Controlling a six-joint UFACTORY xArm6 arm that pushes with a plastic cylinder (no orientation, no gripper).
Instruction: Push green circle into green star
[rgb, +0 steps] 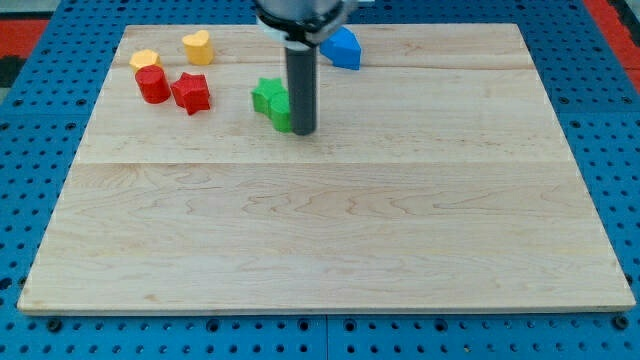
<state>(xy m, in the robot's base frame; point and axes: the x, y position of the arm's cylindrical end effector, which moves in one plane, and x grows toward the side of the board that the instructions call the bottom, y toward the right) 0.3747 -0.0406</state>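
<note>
Nearest the camera, along the view's bottom edge, runs a blue perforated base (300, 340) dotted with regular holes, and it also frames the pale wooden board (320, 230) on the left and right. Red strips show at the view's top corners, one at the left (25, 20) and one at the right (615, 15). That board is made of light planks joined side by side, with faint seams running across it from left to right, and its grain is plain to see. All the blocks sit in the board's upper part. At the upper left lie a yellow block (145, 60) and a yellow heart (198, 47), with a red cylinder (153, 85) and a red star (190, 92) just below them, the two red ones touching or nearly so. A blue block (342, 48) rests near the top edge, partly behind the arm. The green star (267, 96) sits near the board's upper middle, and a second green piece, the green circle (282, 118), touches it on its lower right, largely hidden by the dark rod. My tip (303, 132) stands on the wood right against that green circle, on its right side. This arm carries no jaws, only the rod.
</note>
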